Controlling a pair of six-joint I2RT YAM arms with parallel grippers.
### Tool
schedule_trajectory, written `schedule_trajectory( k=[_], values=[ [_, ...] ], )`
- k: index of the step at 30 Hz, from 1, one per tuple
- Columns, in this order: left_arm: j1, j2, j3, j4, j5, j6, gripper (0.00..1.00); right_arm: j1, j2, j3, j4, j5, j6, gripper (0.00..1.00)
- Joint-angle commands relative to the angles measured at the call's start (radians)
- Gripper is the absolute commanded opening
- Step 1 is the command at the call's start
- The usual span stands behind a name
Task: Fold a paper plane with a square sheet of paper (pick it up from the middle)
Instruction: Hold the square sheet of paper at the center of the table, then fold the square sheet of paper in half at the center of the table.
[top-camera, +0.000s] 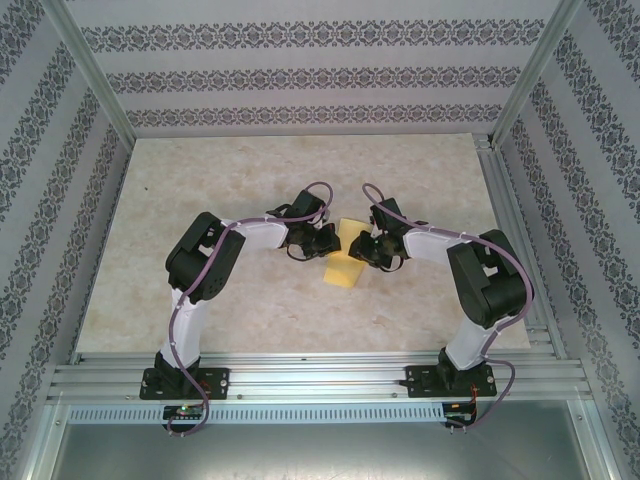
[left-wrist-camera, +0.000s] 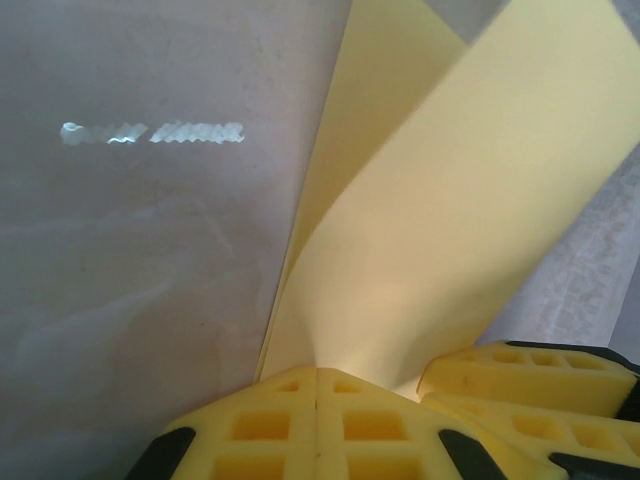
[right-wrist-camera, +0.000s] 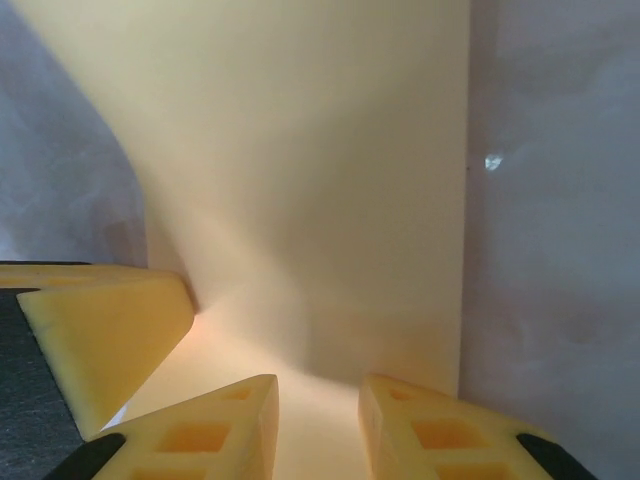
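Sheet (top-camera: 345, 258) mid-bench (top-camera: 250, 180), raised and curled between the claws. Left claw (left-wrist-camera: 316, 375) pinched shut on it. Right claw (right-wrist-camera: 318, 385) narrowly apart, not clamping. Thin, floppy, creases easily, so pinch near edges and don't tug.

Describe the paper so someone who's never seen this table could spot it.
On the pale marbled table, look to the middle, where the left gripper and right gripper meet. The paper sits between them, partly folded, the only yellow sheet beside black-and-white arms.
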Motion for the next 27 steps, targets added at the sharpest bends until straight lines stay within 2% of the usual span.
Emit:
schedule_trajectory(
  k=[1,5,12,18,27],
  values=[
    [-0.015,0.039,0.002,-0.060,-0.024,0.021,0.04,-0.011,0.021,-0.029,-0.017,0.038,-0.018,0.29],
    [-0.016,0.042,0.001,-0.060,-0.021,0.023,0.04,-0.011,-0.002,-0.036,-0.022,0.035,-0.022,0.29],
    [-0.017,0.043,0.003,-0.064,-0.019,0.024,0.04,-0.004,-0.124,-0.043,0.014,-0.053,-0.008,0.31],
    [-0.018,0.040,0.005,-0.063,-0.018,0.024,0.04,-0.002,-0.125,-0.114,0.102,-0.109,0.028,0.31],
    [-0.018,0.042,0.000,-0.064,-0.015,0.027,0.03,-0.007,-0.081,-0.163,0.057,-0.038,0.010,0.31]
  ],
)
